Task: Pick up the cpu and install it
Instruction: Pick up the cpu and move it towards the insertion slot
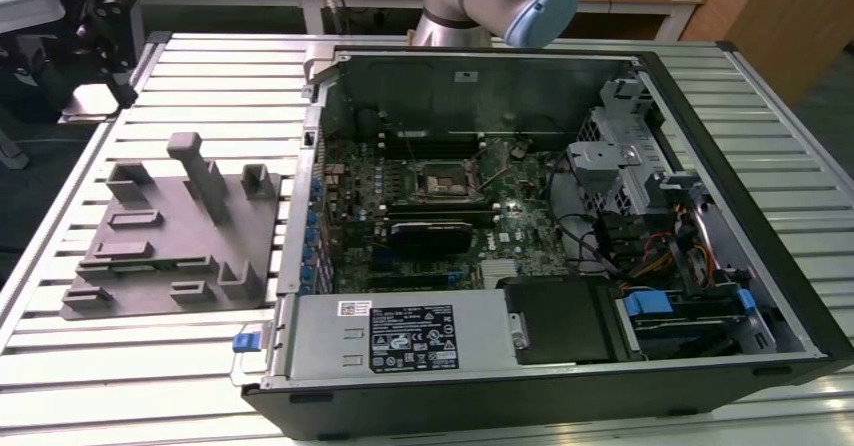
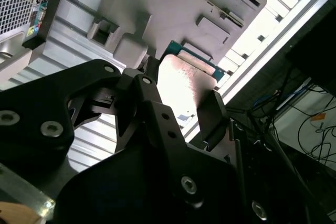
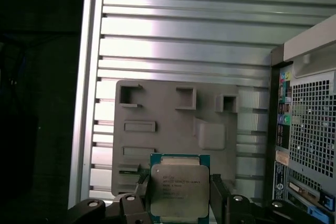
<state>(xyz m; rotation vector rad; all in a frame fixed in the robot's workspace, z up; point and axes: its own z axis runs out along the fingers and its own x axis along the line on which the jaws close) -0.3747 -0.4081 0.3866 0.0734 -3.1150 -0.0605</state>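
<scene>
Exterior view's left: a grey fixture block [image 1: 167, 236] lay flat on the slatted metal desk [image 1: 160, 376]. Just beside it, twd the exterior view's right, an open PC case [image 1: 774, 296] lay on its side w/ the motherboard [image 1: 387, 191] exposed. The black-framed socket [image 1: 441, 179] sat approx mid-board. The arm [image 1: 487, 1] rose behind the case's far wall. Drive bays & a cable bundle [image 1: 641, 236] filled the case's right end.

In both wrist views the tool [image 3: 179, 195] [image 2: 181, 95] pinched the cpu [image 3: 179, 184] [image 2: 178, 80] by two opposite edges, w/ a black finger [image 3: 219, 195] tight against each side. The cpu was held up in the air, clear of the desk and well apart from the socket. Its silver lid faced the first wrist view. Behind it in that view lay the fixture block [image 3: 173, 124], w/ the case's perforated rear panel [image 3: 312, 124] alongside.
</scene>
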